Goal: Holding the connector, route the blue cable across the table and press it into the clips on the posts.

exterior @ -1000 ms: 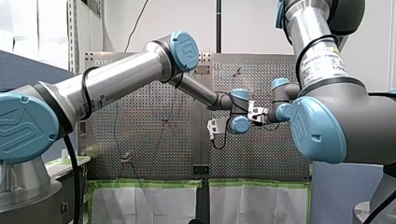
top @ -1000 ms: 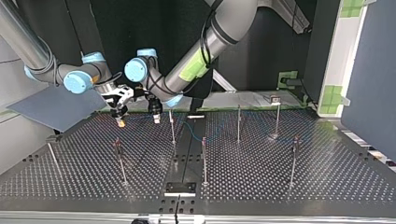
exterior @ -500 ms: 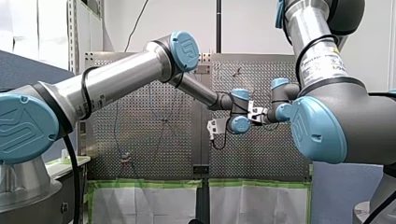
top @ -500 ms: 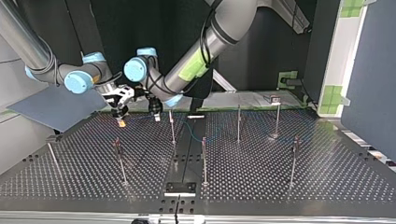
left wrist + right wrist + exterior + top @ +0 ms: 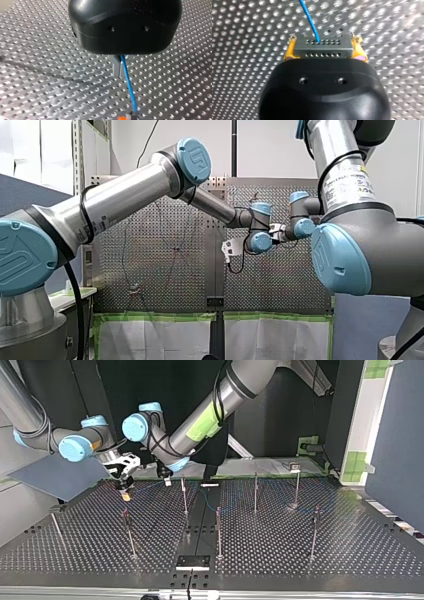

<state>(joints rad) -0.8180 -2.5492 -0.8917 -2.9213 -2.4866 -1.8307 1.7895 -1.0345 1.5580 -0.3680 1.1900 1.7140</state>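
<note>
- Since the front view looks out from behind the arms, it's mostly arm. My left arm [image 5: 125, 195] reaches in from the left and my right arm [image 5: 345, 180] from the right. Their wrists end up almost touching over the perforated table [image 5: 150, 265], a bit right of centre. Can't read any fingers from here.
- Top view is where it makes sense. My right gripper [image 5: 126, 491] hangs low over the table's [image 5: 300, 550] far edge at the view's left, with something orange-ish at its tip. My left gripper [image 5: 167, 480] is just beside it, toward the middle. The blue cable [image 5: 207, 501] shows as a faint line near the far edge, beside the closest of the thin upright posts [image 5: 184, 497]. The other posts are spread over the table.
- Left wrist view: my left gripper's [image 5: 119, 68] metal fingers [image 5: 115, 67] are pressed together around the blue cable [image 5: 128, 85]. It comes out between them and slants off above the table to a bit of orange and grey, too cut off to say more.
- Right wrist view: my right gripper [image 5: 324, 48] is pinching the connector [image 5: 322, 48] between its yellow pads [image 5: 290, 51]. The connector is a small grey block with two rows of holes. The blue cable [image 5: 308, 17] leaves the middle of its far face and heads away ahead of the gripper, over the table.
</note>
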